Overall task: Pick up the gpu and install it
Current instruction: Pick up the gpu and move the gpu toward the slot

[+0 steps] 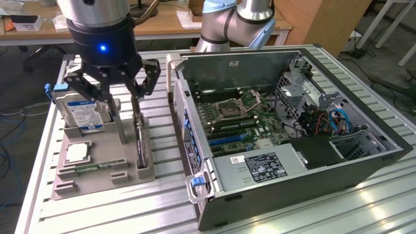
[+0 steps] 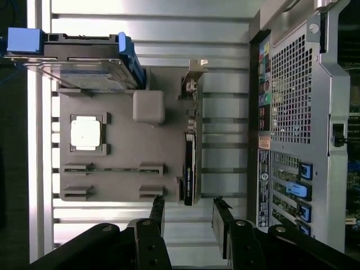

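The gpu [image 1: 141, 144] stands on edge in a slot on the holder's [image 1: 97, 181] side nearest the case [image 1: 293, 187]. The gripper [image 1: 123, 114] hovers over the holder, fingers apart and touching nothing, with the card's top edge in line with their gap. Between holder and case lies a narrow bare strip of table [image 1: 165, 161].

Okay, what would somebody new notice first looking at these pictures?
The open computer case on the exterior view's right, its motherboard bare. Next, the open black gripper hanging just over the gpu, which stands on edge in a grey tray beside the case. A hard drive stands upright in the same tray.
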`<action>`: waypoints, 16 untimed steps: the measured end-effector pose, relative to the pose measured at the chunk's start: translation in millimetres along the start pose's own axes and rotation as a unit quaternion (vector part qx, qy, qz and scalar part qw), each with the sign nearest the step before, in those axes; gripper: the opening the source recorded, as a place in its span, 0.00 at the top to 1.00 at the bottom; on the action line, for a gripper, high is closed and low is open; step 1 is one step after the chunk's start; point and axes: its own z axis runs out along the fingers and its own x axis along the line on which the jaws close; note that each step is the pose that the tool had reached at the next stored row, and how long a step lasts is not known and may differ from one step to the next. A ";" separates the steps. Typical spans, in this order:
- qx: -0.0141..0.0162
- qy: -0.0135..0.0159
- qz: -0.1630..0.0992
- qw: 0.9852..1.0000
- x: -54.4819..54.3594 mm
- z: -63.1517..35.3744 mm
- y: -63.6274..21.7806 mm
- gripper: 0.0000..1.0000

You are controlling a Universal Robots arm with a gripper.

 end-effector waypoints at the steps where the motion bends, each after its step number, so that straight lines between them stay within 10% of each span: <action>1: 0.000 0.000 0.000 1.000 0.0 0.2 -0.4 0.53; 16: -0.002 0.000 -0.001 1.000 0.0 3.2 -7.0 0.53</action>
